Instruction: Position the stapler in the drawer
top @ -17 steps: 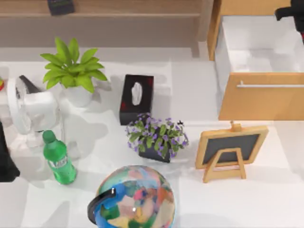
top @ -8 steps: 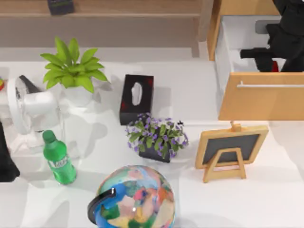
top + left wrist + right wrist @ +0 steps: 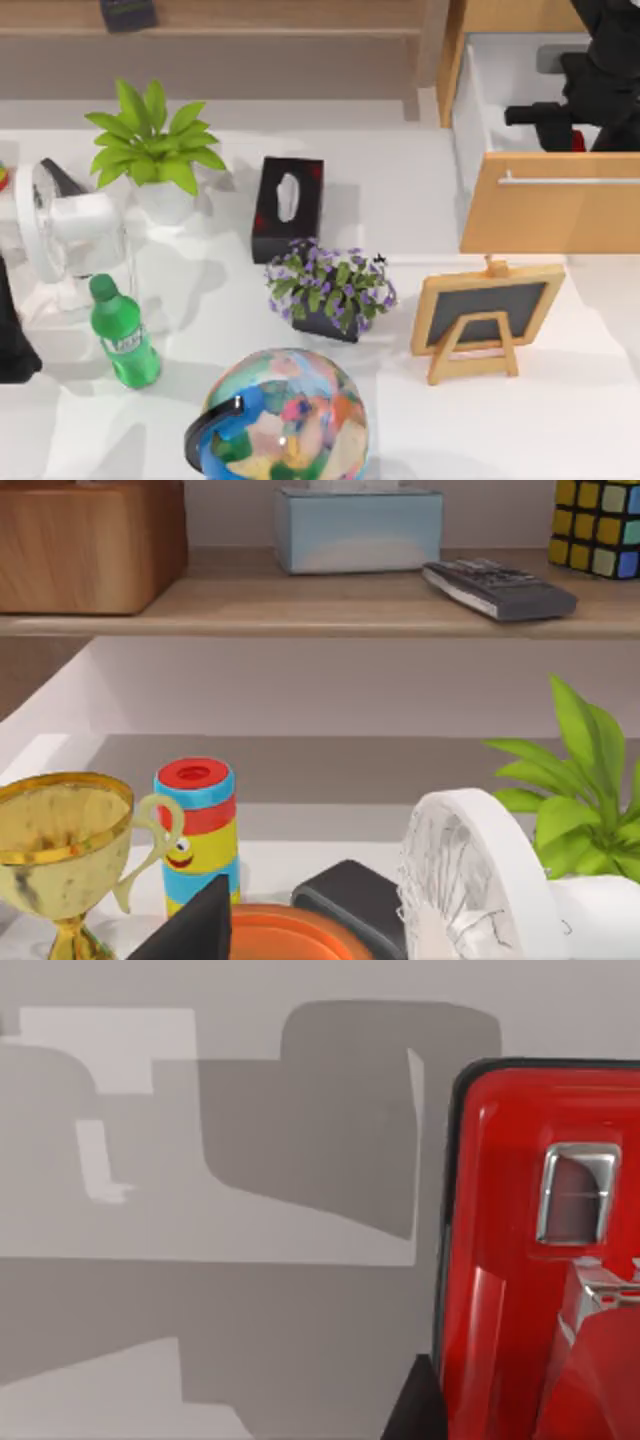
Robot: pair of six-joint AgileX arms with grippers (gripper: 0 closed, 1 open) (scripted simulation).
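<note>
From above, the right arm's black gripper (image 3: 570, 125) hangs inside the wide open drawer with the light orange-brown wooden front (image 3: 550, 205) at the counter's right, a sliver of the small glossy red stapler (image 3: 577, 142) showing beneath it; whether its fingers are open or closed I cannot tell. The left arm sits parked at the left edge, and the left wrist view gives no sight of its fingers' state. The right wrist view has the red stapler (image 3: 520, 1260) close against the drawer's pale inside.
</note>
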